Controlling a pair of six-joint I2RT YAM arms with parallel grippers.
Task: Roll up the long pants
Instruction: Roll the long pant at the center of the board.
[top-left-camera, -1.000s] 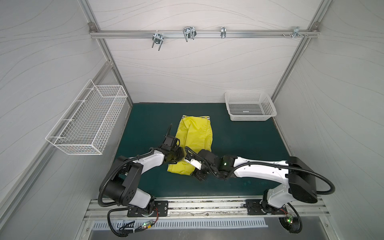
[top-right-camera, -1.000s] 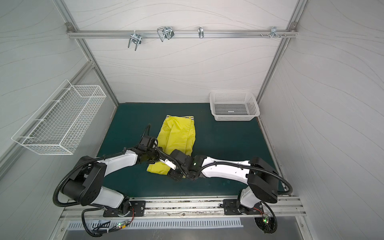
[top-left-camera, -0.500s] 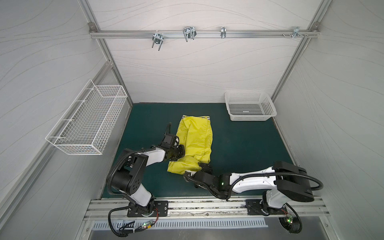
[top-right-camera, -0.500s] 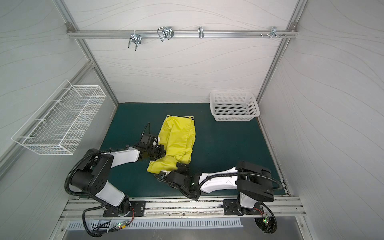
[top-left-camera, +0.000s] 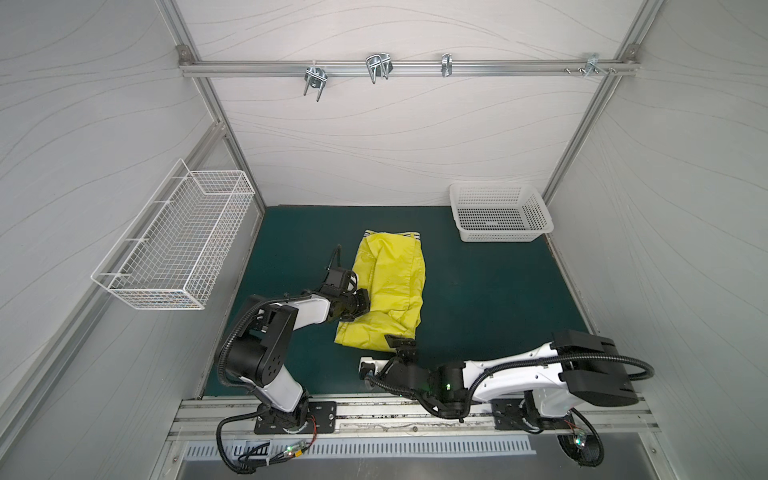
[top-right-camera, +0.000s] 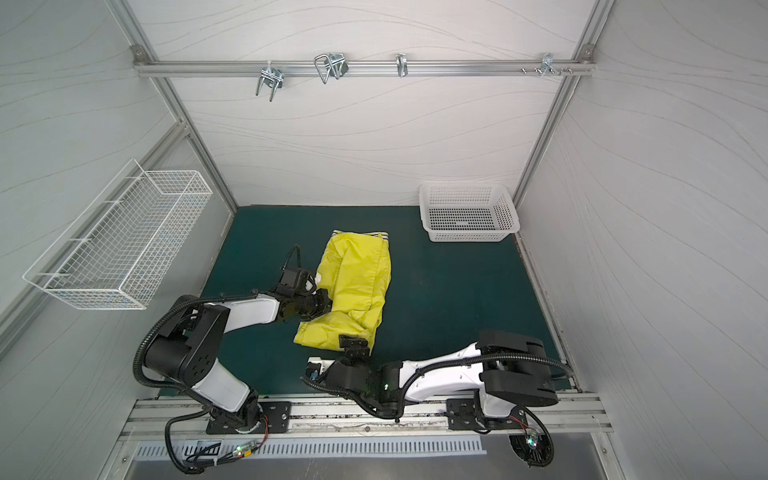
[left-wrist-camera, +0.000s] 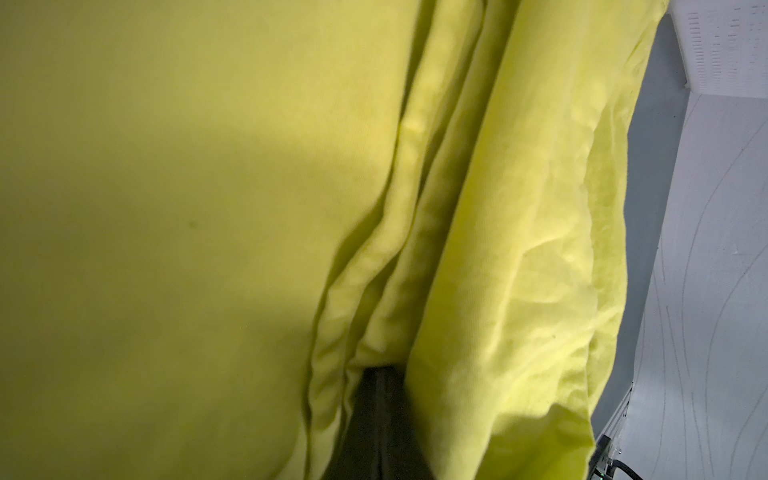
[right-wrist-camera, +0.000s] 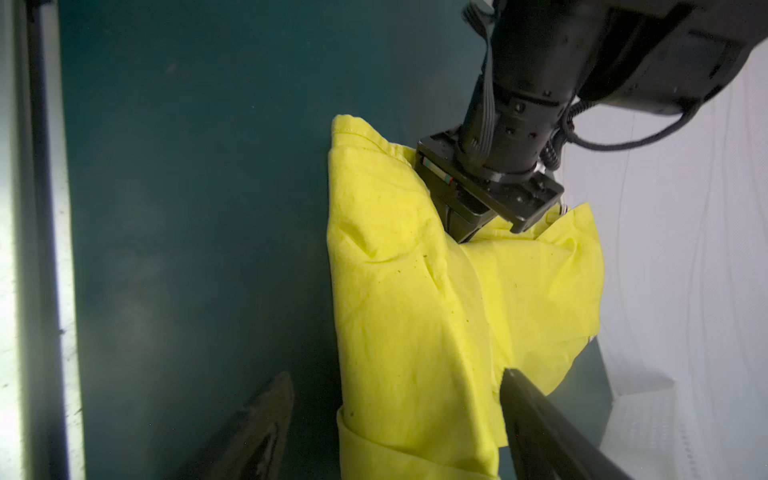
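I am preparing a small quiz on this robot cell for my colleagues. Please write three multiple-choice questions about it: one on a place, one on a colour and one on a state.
1. Where does the white plastic basket stand?
A) fixed on the left wall
B) at the far right corner of the mat
C) hung from the top rail

2. What colour are the long pants?
A) yellow-green
B) red
C) blue

3. How are the fingers of the right gripper?
A) shut on the basket
B) shut on nothing
C) open

Key:
1 B: it sits on the mat where the back and right walls meet.
2 A: the fabric is bright yellow-green in every view.
3 C: the right wrist view shows the two fingers wide apart, with the pants' near end between them.
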